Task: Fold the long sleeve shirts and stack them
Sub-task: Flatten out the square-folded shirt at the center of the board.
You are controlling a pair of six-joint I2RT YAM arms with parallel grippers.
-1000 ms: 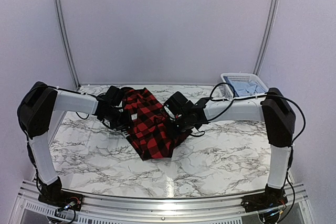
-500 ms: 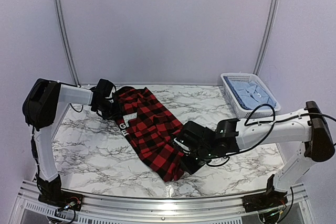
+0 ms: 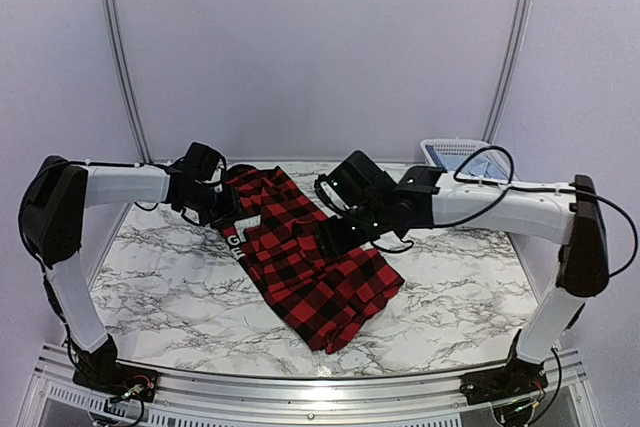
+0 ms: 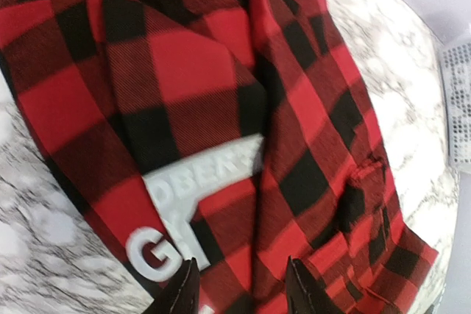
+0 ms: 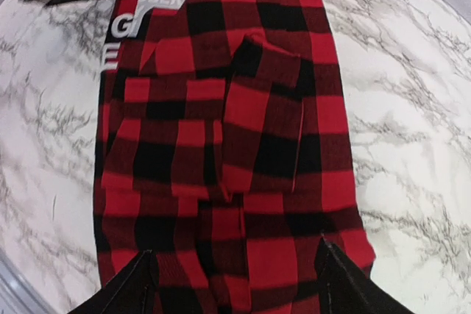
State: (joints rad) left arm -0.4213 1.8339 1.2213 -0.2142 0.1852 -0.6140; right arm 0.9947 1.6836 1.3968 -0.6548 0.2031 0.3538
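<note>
Risk: red check shirt (image 3: 310,262), half-folded and diagonal on desk (image 3: 450,297), bunches if left tool (image 4: 239,292) drags the collar end. Its gap is narrow, grip on cloth unclear. Right tool (image 5: 235,281) wide, empty, over sleeve fold. Blue shirt (image 3: 472,160) in basket (image 3: 450,142).

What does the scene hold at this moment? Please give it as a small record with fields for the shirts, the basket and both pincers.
red-and-black shirt: lies on the marble table, a sleeve laid over its body, white lettering showing
pale blue shirt: inside the white basket, far right
left pincer: open, over the lettered end of the red-and-black shirt
right pincer: open, above the same shirt, holding nothing
</note>
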